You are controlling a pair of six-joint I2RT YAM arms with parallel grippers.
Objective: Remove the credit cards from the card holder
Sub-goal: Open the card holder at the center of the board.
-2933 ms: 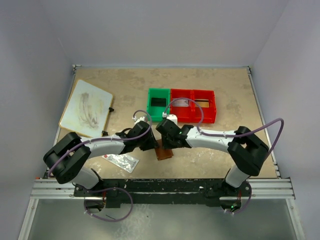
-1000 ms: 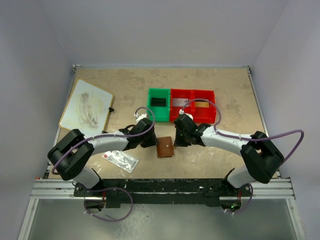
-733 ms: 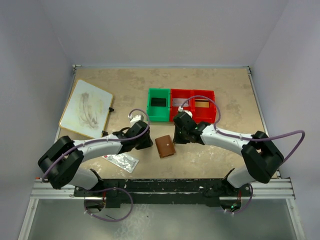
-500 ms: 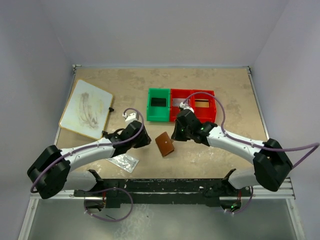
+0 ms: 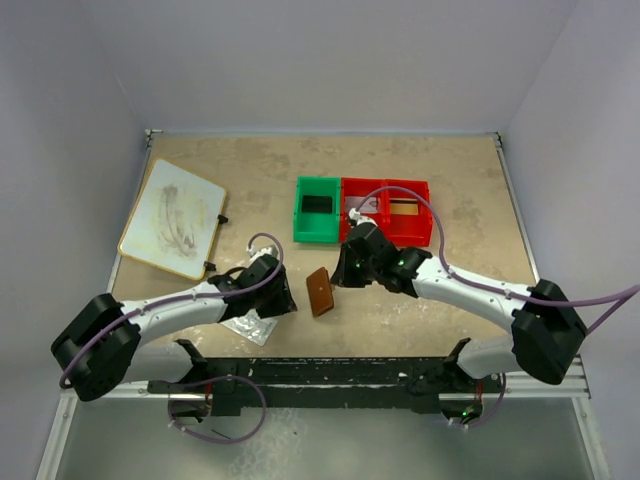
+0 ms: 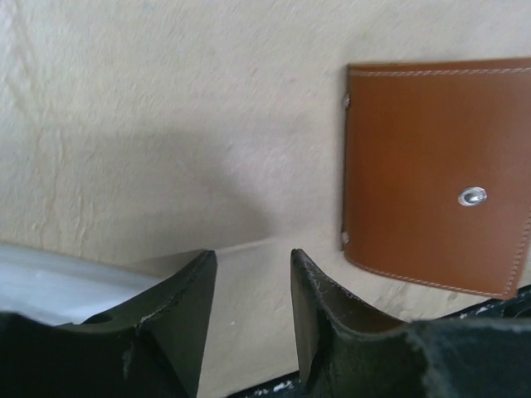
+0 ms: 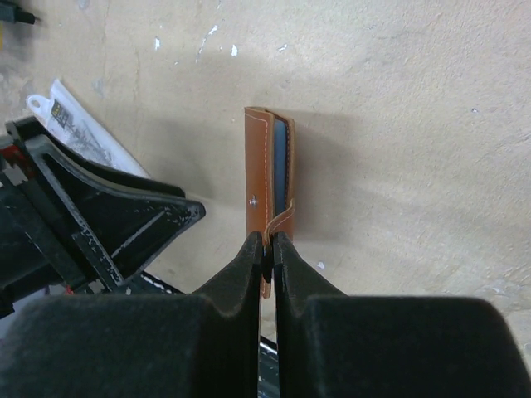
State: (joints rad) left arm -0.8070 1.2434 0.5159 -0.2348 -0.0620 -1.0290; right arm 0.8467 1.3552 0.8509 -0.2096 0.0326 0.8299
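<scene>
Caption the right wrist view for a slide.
Right fingers pinch the brown wallet by one edge, holding it on edge over the tan table.

**A robot test bench in a lab**

This looks like a robotics lab cell, not anyone's home. Bare pale walls (image 5: 320, 70) box in a tan mottled tabletop (image 5: 460, 165), with a slotted aluminium rail (image 5: 100, 380) along its near edge. Two black-and-white jointed arms, the left arm (image 5: 180, 305) and the right arm (image 5: 470, 288), are bolted there, trailing purple cables (image 5: 600, 297). A green plastic bin (image 5: 318, 234), red plastic bins (image 5: 410, 237) and a smudged whiteboard (image 5: 172, 215) sit around like test props.
</scene>
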